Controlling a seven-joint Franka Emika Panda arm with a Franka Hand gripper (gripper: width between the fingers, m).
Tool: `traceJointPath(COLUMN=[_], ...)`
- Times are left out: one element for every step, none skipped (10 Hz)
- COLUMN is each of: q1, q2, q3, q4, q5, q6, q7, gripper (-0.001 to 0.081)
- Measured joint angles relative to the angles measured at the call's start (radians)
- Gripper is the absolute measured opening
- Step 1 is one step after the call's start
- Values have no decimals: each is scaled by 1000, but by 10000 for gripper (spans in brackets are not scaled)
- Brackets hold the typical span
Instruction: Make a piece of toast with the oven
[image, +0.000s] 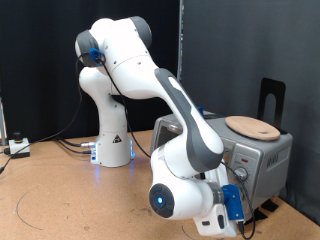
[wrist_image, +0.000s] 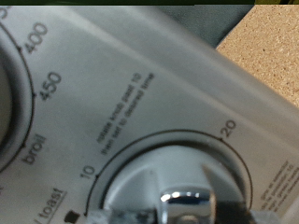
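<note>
Pincer first: you have it low at the oven's front, near the exterior view's bottom right, but in that view the arm's own hand covers the fingertips, so you cannot see them there. In the wrist view a shiny metal piece (wrist_image: 187, 201) sits right over the timer knob (wrist_image: 173, 182); whether the fingers stand apart or together on that knob, you cannot tell from either picture.

Going left to right in the exterior view, you see the arm (image: 130, 70) rising from its base on the wooden surface (image: 60, 190), then bending down over the oven (image: 255, 155). That oven is a boxy silver-grey unit at the view's right, with a round light-wood plate (image: 252, 126) lying on its top.

Up close in the wrist view, your camera faces the oven's grey control panel: temperature marks 400, 450 and broil curve round a knob (wrist_image: 9, 93) at one edge, and the timer dial shows 10 and 20 with small printed text above it. You cannot see any toast in either view.
</note>
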Motion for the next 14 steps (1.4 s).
traceJointPath(q1=[0,0,0,0,0,0,0,0,1,1,1,0,0,-4], q2=[0,0,0,0,0,0,1,1,2,6,11,16,21,21], q3=[0,0,-1,-1,-1,-2,-2,-2,-6,-17,-26,-34,-41,-46], q4=[0,0,0,0,0,0,1,1,2,0,0,0,0,1], q5=[0,0,0,0,0,0,0,0,-1,-4,-4,-5,-6,-7], q6=[0,0,0,-1,-1,-2,-3,-4,2,4,4,4,4,-11], q7=[2,5,7,10,12,12,12,12,14,14,14,14,14,14], gripper=[96,97,97,97,97,97,97,97,100,100,269,269,451,588])
